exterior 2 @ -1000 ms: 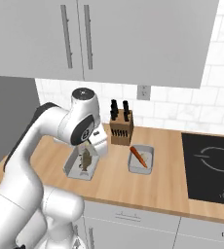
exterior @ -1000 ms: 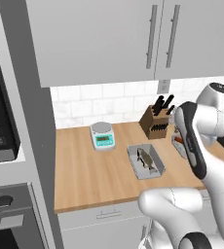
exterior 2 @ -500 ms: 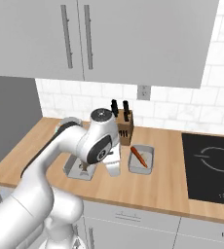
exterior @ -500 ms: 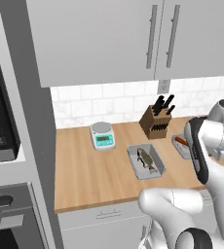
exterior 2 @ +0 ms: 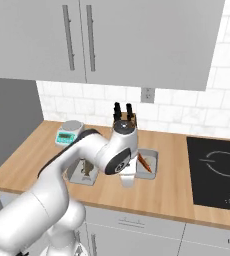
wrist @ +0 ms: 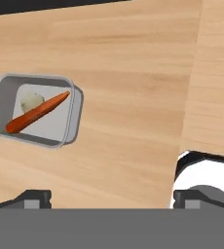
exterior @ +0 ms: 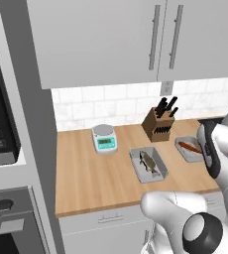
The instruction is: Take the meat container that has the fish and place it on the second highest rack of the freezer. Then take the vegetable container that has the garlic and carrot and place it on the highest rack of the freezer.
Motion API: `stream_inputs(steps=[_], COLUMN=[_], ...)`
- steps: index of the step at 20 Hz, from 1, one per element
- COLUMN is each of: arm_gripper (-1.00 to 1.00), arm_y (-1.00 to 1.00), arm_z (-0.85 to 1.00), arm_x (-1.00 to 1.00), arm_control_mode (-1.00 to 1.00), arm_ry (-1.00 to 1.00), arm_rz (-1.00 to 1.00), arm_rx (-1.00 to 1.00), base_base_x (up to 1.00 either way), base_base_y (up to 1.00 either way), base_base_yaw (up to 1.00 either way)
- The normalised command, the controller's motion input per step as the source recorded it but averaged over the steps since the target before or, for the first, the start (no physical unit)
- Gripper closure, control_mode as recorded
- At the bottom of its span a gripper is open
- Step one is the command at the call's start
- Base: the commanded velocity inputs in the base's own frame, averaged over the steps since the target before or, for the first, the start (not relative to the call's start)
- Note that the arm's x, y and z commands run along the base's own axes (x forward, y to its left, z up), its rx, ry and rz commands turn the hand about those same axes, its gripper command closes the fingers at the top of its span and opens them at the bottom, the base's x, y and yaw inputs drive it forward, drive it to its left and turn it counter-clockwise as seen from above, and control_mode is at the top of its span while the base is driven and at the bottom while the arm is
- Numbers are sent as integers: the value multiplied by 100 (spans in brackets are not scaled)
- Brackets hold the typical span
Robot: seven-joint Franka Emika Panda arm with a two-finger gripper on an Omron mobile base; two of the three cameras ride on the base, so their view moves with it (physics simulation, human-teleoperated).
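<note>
A: Where do you see the fish (exterior: 148, 161)?

B: You have it lying in its grey tray (exterior: 138, 169) on the wooden tabletop (exterior: 88, 176), in front of the knife block (exterior: 159, 126) and to the right of the small scale (exterior: 104, 138). From the right base view the same tray (exterior 2: 78, 176) is partly hidden behind the arm.

A: And the garlic and carrot?

B: In the hand view your second tray (wrist: 72, 122) holds the orange carrot (wrist: 36, 113) lying slantwise, with the whitish garlic bulb (wrist: 31, 101) just beside it. The tray rests on the tabletop near the black cooktop (exterior 2: 217, 171).

A: What about your tool (wrist: 111, 197)?

B: Its two dark fingertips (wrist: 32, 197) stand wide apart at the bottom of the hand view, with bare wood between them. It grips nothing and is clear of the carrot tray.
</note>
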Motion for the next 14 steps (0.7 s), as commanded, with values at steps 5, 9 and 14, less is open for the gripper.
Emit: stream_inputs(steps=[5,9,14], arm_gripper=[-100,-100,-100], arm_y=[-6,0,0], arm_z=[-14,-19,-21], arm_x=[25,36,15], arm_control_mode=[-100,-100,-100], arm_ry=[7,15,8], arm_rz=[0,1,1], arm_rx=[5,0,0], base_base_x=[0,0,0], base_base_y=[0,0,0], base_base_yaw=[0,0,0])
